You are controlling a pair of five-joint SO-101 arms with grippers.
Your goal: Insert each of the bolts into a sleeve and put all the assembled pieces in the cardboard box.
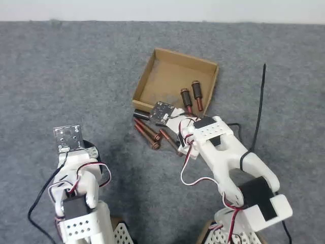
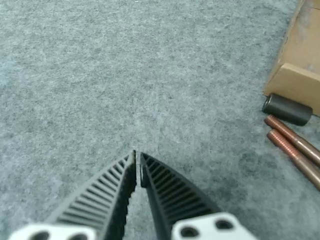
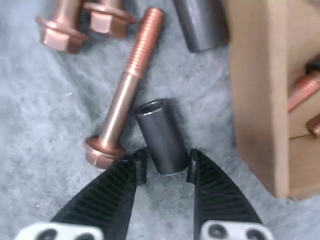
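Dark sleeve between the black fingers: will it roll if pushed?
Probably: the sleeve is a smooth round tube lying on its side, though the fuzzy mat may slow it. It looks metallic, so likely stiff and fairly heavy.

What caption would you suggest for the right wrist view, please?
Right end effector flanks a dark sleeve beside a copper bolt, near the cardboard box.

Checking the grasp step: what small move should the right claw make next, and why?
Probably close the right claw: its jaws straddle the end of the dark grey metal sleeve lying beside the long copper bolt, seemingly not yet gripping.
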